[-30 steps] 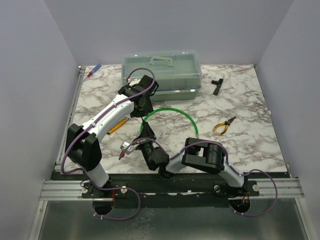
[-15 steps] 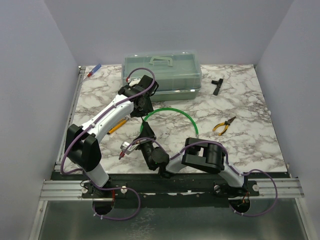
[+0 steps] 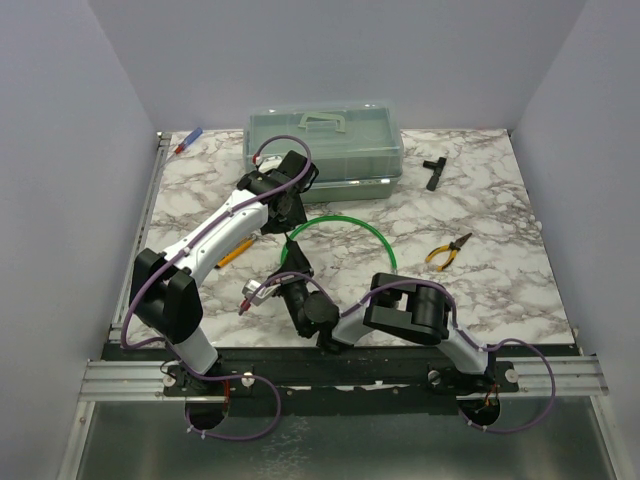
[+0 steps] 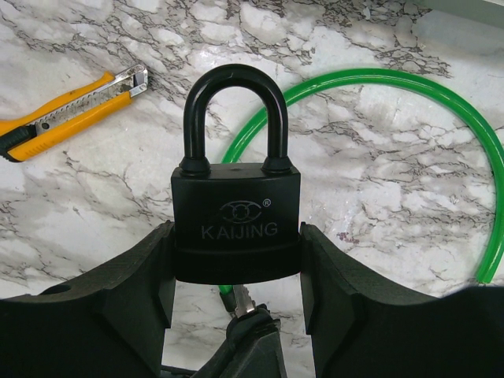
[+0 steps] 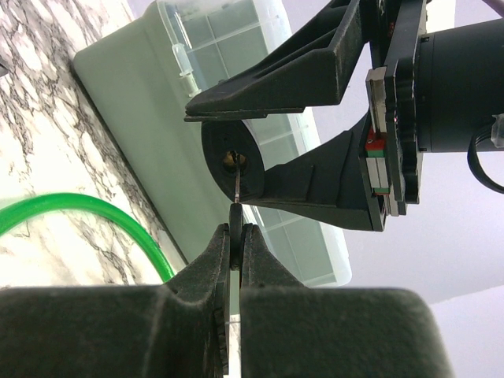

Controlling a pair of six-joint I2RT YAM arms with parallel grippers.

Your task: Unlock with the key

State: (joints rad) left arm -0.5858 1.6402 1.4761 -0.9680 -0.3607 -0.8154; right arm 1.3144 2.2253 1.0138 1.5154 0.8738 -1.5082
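I am holding the black padlock (image 4: pixel 236 209) up off the table in my left gripper (image 4: pixel 236 246), with its two fingers about half open and pressing on the lock's sides. My right gripper (image 5: pixel 235 235) is pinching the little key (image 5: pixel 235 193) tight by its round head, jaws almost closed. The thin blade is pointing up at the keyhole (image 5: pixel 233 161) in the bottom of the lock, and its tip is touching it. I cannot tell how far in it is. I think I need to push the key straight and slowly, not tilted, and turn it only when it is all the way in.
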